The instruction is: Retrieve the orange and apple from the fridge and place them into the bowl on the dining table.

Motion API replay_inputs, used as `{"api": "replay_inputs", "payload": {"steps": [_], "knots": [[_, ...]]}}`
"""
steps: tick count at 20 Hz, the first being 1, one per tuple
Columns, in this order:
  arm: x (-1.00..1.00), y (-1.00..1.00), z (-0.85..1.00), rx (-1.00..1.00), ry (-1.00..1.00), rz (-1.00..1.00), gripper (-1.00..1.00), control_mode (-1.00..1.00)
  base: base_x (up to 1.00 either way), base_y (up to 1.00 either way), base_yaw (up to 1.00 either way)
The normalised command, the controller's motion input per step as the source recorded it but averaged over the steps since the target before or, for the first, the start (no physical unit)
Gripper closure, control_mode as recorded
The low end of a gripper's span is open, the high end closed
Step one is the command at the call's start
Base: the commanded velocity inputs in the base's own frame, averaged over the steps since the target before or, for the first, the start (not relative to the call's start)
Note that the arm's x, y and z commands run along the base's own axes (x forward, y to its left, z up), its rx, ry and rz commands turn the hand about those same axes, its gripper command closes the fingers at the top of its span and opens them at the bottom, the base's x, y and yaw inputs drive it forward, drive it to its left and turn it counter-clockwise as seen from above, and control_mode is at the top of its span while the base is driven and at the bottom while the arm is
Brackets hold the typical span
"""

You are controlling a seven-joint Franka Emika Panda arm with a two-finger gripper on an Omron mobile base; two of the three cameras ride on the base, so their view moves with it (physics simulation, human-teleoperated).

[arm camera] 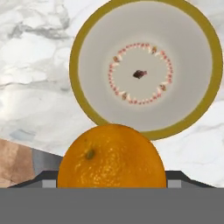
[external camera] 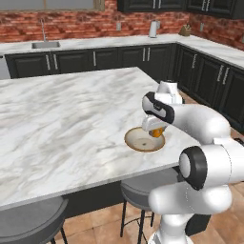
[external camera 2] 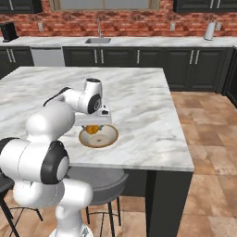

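Over the near edge of the big white, grey-veined marble bench (external camera: 71,114), the left base view shows the white robot arm bent down low. Its gripper (external camera: 156,129) hangs just above the wide, shallow round bowl with the tan rim (external camera: 136,144). A small yellow-orange ball, the orange (external camera: 157,132), peeks out under the hand, over the right side of the bowl. The bowl sits close to the bench edge, with grey round stools (external camera: 143,188) below it.

From the right base view, the orange (external camera 2: 93,129) is seen tucked under the hand, over the left rim of the bowl (external camera 2: 109,139). It does not look like it touches the bowl yet. The bowl looks bare inside.

Looking down the hand view, the orange (arm camera: 111,155) sits big and round at the bottom, gripped between the dark fingers of the gripper (arm camera: 111,181). The bowl (arm camera: 78,87) lies beyond it, with a ring of little dots and a dark spot in the middle. From here the orange lines up with the near rim, not the middle.

To do this step well, the robot should likely slide the hand a bit further, so the orange is over the pale middle. Then it should go lower and let go gently, so the ball does not bounce out or roll off the bench edge. No apple is seen here, so that one is probably left to fetch.
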Motion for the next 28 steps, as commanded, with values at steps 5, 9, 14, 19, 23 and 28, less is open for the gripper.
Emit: {"api": "replay_inputs", "payload": {"steps": [5, 9, 14, 19, 23, 28], "knots": [[0.54, 0.04, -0.48, 0.0, 0.0, 0.0, 1.0, -1.0, 0.0, 0.0, 0.0], [0.55, 0.02, -0.51, 0.0, 0.0, 0.0, 1.0, -1.0, 0.0, 0.0, 0.0], [0.53, 0.03, -0.5, -0.01, 0.0, 0.0, 1.0, -1.0, 0.0, 0.0, 0.0], [0.49, 0.01, -0.46, -0.01, 0.0, 0.0, 1.0, -1.0, 0.0, 0.0, 0.0], [0.45, 0.03, -0.39, -0.03, 0.0, 0.0, -1.0, -1.0, 0.0, 0.0, 0.0], [-0.08, -0.03, -0.04, -0.01, 0.0, 0.0, -1.0, -1.0, 0.0, 0.0, 0.0]]}}
